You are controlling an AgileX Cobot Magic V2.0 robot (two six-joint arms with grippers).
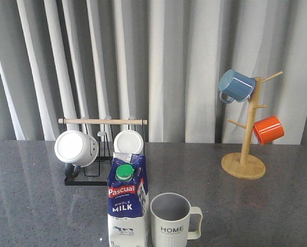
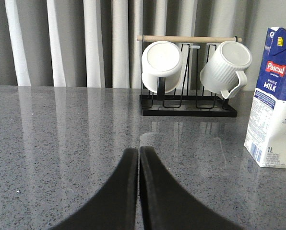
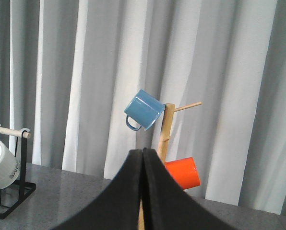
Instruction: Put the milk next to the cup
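milk (image 1: 127,206) touching cup (image 1: 171,220) — black mug rack (image 1: 94,154) behind, wooden mug tree (image 1: 244,128) apart

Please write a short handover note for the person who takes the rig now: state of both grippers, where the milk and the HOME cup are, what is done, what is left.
Left gripper: shut, empty, low over the table.
Right gripper: shut, empty, facing the wooden mug tree.
Milk: upright on the table's near edge, directly left of the cup in the front view, very close; contact cannot be judged.
Done: milk appears placed next to the cup; neither gripper holds it.
Left: apparently nothing; just confirm the carton is stable.
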